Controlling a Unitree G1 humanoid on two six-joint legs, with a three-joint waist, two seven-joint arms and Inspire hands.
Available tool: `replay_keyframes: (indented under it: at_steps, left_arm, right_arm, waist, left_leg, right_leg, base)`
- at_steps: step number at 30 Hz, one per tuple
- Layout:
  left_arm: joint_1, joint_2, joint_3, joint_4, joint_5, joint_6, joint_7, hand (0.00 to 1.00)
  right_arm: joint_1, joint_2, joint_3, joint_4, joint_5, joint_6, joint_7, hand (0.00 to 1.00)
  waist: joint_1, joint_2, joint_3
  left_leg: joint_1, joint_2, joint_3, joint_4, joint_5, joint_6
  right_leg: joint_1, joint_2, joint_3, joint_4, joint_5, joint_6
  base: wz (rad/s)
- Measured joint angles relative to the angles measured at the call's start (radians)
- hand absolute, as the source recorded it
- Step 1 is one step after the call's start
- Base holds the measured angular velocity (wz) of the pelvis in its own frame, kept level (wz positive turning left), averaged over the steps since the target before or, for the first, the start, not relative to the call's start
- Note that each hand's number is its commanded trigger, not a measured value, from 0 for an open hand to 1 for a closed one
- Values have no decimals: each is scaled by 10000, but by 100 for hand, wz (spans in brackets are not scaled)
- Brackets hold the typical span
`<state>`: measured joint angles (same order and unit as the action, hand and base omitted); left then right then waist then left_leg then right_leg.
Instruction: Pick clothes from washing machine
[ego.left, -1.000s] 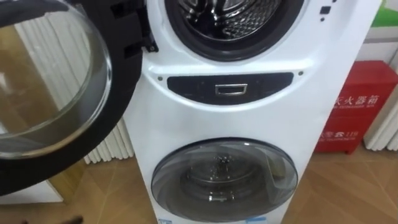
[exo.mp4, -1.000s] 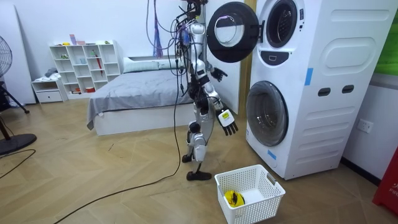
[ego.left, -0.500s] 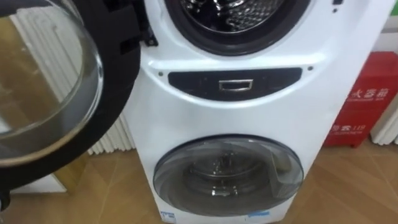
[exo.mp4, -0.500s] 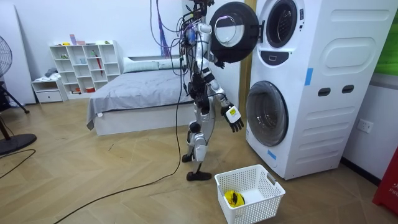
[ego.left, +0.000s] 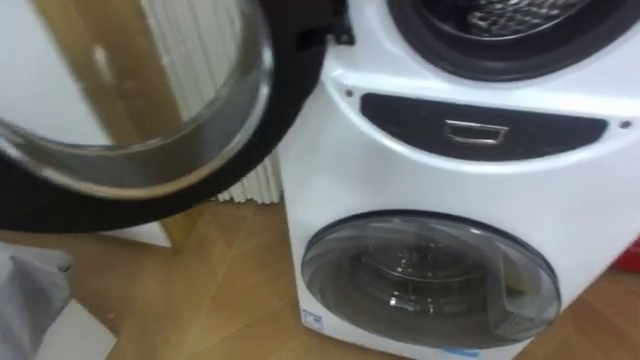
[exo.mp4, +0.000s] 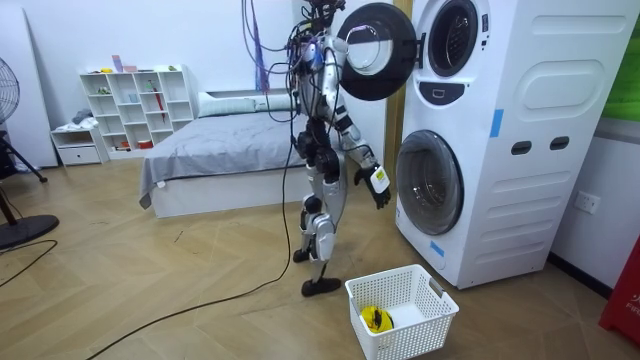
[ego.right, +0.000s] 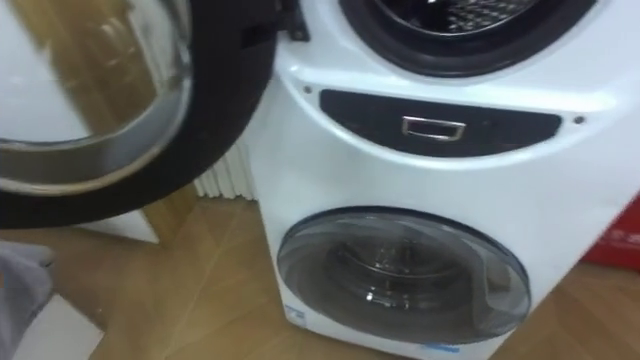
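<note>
The robot is standing by the bed, facing right. Its right hand is hanging loose and empty near the lower door. A yellow cloth is lying in the white basket on the floor. The washing machine is standing with its top door open.

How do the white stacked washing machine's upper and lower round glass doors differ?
The upper black-rimmed round glass door hangs wide open; the lower grey-rimmed round glass door is shut. The upper door's rim is broad, the lower door's slim. The upper has clear glass, the lower smoky grey glass.
</note>
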<state>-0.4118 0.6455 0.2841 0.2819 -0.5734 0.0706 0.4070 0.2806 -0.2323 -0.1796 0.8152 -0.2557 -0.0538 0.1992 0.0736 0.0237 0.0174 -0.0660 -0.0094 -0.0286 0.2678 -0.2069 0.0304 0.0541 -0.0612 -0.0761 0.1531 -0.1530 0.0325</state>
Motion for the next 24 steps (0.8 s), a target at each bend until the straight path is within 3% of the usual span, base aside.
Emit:
replay_keyframes:
  at_steps: [3,9,11,12,13,16,17,19,20,22,24]
  left_arm:
    - [-1,-17,3,-1474,402,-174,223,0]
    - [-176,-128,-59,-3449,1944,-250,282,0]
    - [-176,-571,-70,-4548,2691,-253,277,0]
    - [-175,-992,-124,-5379,3094,-273,260,0]
    - [-173,-1226,-171,-5791,3163,-307,234,0]
    - [375,-2263,-1290,-7510,3529,-669,-261,0]
    - [516,-2407,-1539,-7651,3638,-820,-304,0]
    - [873,-3172,-2505,-7938,3715,-1208,-671,0]
    - [878,-3364,-2767,-7931,3714,-1212,-835,0]
    - [938,-4050,-3805,-7908,3696,-1257,-1429,0]
    - [1023,-4118,-4642,-7764,3687,-1419,-2077,0]
  right_arm:
    - [-24,5,54,0,31,171,119,0]
    - [-335,-13,793,-16,59,238,82,0]
    - [-328,6,870,34,112,260,104,0]
    - [-292,-2,912,72,129,340,106,0]
    - [-258,-25,978,72,167,347,102,0]
    - [-359,-88,1567,159,905,320,113,0]
    - [-396,-60,1641,154,906,289,152,0]
    - [-665,30,1774,87,862,190,211,0]
    - [-723,35,1838,89,853,194,212,0]
    - [-933,137,2233,235,923,155,218,0]
    - [-1000,230,2465,380,1256,58,222,0]
  waist:
    - [147,43,23]
    - [99,82,40]
    - [82,81,38]
    - [54,71,32]
    - [22,59,25]
    - [-2,5,-7]
    - [-77,-6,-14]
    - [-512,-68,-73]
    - [-587,-46,-72]
    - [-814,-66,-92]
    - [-1063,-154,-141]
  left_leg:
    - [36,-104,35,-89,134,193]
    - [76,-267,308,-262,334,525]
    - [73,-280,366,-313,369,580]
    - [101,-345,377,-345,414,657]
    - [116,-398,377,-364,456,727]
    - [258,-573,575,-566,659,953]
    - [252,-577,679,-621,694,967]
    - [195,-543,1351,-668,698,1021]
    - [190,-548,1470,-671,697,1024]
    - [205,-576,1703,-669,746,1048]
    - [255,-565,1787,-671,748,1053]
  right_leg:
    - [18,-91,199,-5,229,213]
    - [-33,-304,57,-29,691,315]
    - [-56,-329,-120,-31,872,326]
    - [-47,-396,-197,-29,939,365]
    - [-31,-447,-225,-28,951,383]
    - [-9,-611,-450,-1,1095,499]
    - [-16,-592,-550,-2,1100,508]
    - [-71,-625,-907,18,1076,512]
    - [-91,-641,-917,3,1076,512]
    - [-183,-614,-930,-26,1088,512]
    - [-195,-604,-1030,-22,1088,512]
  base:
    - [9]
    - [-10]
    - [-2]
    - [0]
    - [0]
    - [-6]
    - [-7]
    - [-8]
    - [-28]
    - [-42]
    - [-22]
